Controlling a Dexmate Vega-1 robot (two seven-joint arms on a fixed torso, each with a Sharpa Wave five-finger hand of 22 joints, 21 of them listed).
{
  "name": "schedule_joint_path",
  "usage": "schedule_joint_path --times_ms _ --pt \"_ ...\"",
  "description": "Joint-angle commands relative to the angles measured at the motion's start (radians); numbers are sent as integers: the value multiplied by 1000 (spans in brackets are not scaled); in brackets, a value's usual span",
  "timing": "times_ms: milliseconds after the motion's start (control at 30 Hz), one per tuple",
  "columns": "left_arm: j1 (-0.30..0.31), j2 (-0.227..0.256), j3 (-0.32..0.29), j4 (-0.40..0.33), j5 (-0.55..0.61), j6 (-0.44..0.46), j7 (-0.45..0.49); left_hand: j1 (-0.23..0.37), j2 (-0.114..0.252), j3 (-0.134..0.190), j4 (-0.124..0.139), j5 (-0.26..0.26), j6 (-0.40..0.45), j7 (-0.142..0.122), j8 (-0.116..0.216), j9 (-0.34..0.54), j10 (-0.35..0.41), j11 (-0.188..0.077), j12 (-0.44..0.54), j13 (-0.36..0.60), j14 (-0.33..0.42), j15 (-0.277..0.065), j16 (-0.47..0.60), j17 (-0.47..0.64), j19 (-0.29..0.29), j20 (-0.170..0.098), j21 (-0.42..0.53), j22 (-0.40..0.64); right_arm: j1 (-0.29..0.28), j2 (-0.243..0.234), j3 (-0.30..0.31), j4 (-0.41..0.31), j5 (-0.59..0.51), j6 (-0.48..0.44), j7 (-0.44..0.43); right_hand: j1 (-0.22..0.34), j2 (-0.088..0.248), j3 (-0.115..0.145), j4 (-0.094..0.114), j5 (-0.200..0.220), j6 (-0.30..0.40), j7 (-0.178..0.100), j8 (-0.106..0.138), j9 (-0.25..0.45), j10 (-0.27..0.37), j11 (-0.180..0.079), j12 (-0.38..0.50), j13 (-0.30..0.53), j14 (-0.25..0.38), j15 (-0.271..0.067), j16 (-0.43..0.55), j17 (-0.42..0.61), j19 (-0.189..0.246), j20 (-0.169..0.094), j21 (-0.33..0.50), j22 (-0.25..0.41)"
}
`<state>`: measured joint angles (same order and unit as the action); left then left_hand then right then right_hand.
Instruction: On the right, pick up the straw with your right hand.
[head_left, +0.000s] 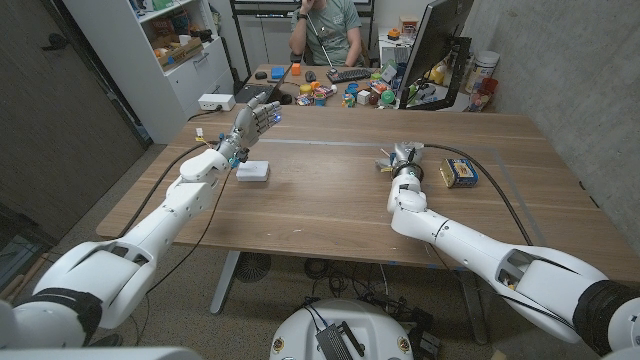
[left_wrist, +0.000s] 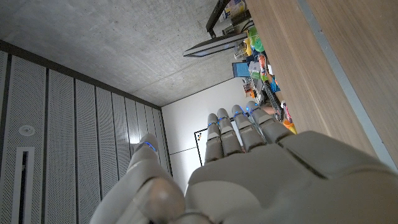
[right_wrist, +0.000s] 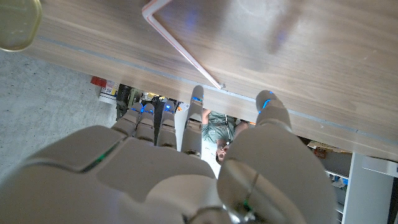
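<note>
The straw (right_wrist: 180, 51) is thin and pale, with a bend at one end, and lies on the wooden table (right_wrist: 311, 74). My right hand (right_wrist: 186, 168) reaches toward it with fingers extended and the thumb apart; the straw's near end lies just beyond the fingertips (right_wrist: 196, 102), and nothing is held. In the head view my right hand (head_left: 405, 163) sits low over the table on the right, with the straw (head_left: 384, 160) at its left side. My left hand (head_left: 256, 118) is raised over the table's left part, fingers apart and empty; it also fills the lower left wrist view (left_wrist: 261, 180).
A yellow and blue tin (head_left: 459, 172) lies right of my right hand, with a black cable (head_left: 490, 175) curving past it. A white box (head_left: 253, 172) sits below my left hand. Toys (head_left: 350, 93), a monitor (head_left: 432, 45) and a seated person (head_left: 325, 30) line the far edge.
</note>
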<state>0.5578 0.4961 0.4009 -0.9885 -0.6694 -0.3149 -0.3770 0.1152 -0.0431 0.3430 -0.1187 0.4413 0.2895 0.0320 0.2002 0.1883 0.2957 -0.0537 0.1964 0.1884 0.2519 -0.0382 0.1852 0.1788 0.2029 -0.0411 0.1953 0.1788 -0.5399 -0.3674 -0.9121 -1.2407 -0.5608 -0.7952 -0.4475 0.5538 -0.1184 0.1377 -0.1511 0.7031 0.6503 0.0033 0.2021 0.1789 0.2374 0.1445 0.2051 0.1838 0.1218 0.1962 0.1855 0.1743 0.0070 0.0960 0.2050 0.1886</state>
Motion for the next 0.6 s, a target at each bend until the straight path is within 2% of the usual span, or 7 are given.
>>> schedule_joint_path --times_ms 33,467,600 --pt "30 24 9 -81 7 41 34 5 4 0 0 0 6 2 4 4 0 -5 4 2 -8 -20 2 3 -2 -33 -2 3 29 5 27 101 27 116 -50 15 -1 -6 -1 9 12 -1 7 6 13 -4 8 4 14 -1 5 3 11 -1 7 1" --pt "46 30 9 -127 18 59 83 5 4 -1 0 -1 8 2 4 4 -1 -4 4 2 -10 -19 2 3 -8 -29 -3 3 40 21 40 194 45 190 -72 38 -1 -17 1 32 51 -21 15 6 43 -18 19 4 48 -25 10 3 47 -15 18 1" --pt "48 32 10 -139 22 66 95 4 5 -2 0 -1 7 3 4 4 -3 -5 3 2 -13 -19 1 3 -13 -27 -4 3 35 30 47 215 50 205 -90 67 9 -18 0 51 108 -46 29 6 62 -28 25 3 68 -39 10 3 67 -23 22 1"
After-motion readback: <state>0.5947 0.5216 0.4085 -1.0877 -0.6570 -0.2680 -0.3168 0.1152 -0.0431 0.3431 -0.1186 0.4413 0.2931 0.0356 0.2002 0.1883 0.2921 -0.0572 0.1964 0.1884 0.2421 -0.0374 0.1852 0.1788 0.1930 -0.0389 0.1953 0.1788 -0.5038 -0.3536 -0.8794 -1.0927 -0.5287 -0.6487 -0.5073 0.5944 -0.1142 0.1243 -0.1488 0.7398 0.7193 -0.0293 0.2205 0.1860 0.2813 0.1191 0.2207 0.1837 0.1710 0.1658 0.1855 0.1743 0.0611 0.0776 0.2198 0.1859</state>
